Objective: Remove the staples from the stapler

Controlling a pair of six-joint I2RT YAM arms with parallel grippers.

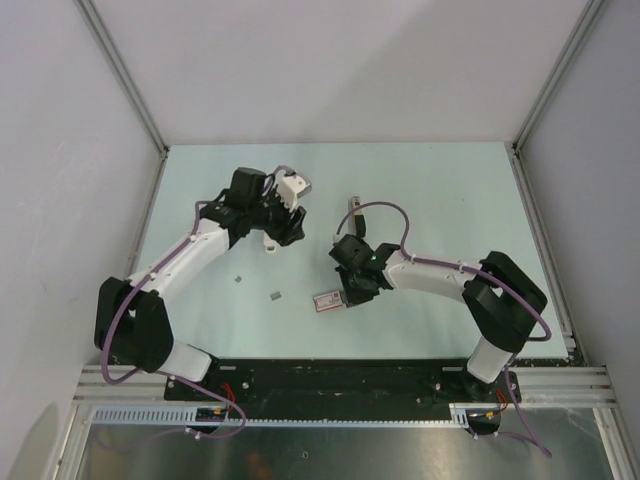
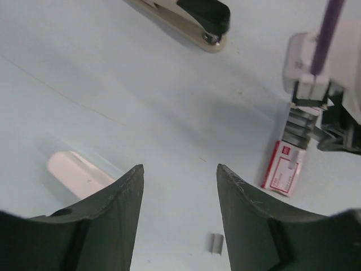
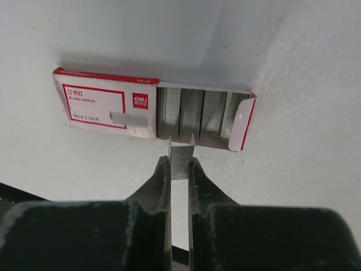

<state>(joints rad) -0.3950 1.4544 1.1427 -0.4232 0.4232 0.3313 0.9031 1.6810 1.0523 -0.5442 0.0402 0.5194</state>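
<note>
1. Right now my right fingers [image 3: 159,183] are pressed together on a short strip of staples [image 3: 181,153], pinching its two flat faces. The strip stands at twelve o'clock from my tips, at the edge of the open red-and-white packet [image 3: 107,104] on the counter [image 1: 430,180]. I cannot tell whether it touches the packet.
2. My left fingers [image 2: 121,217] are spread, with nothing between them. A white oblong piece [image 2: 73,172] lies at nine o'clock, just beside them, and I cannot tell what it is.
3. The stapler [image 2: 194,17] lies flat on the counter at twelve o'clock from my left fingers, well apart. From above it also sits at twelve o'clock from my right fingers.
4. A loose grey strip [image 2: 216,243] lies at six o'clock near my left fingers. A second bit [image 1: 238,279] lies farther toward my left arm's base.
5. I judge the staples very light, stiff and slick. A strip will likely snap where the staples join if I bend it, so I would grip the flat faces gently and keep it straight.
6. I judge the stapler light, rigid and smooth-shelled, likely to skate on the counter. I would take it across its narrow sides at mid-length, clear of the hinge end.
</note>
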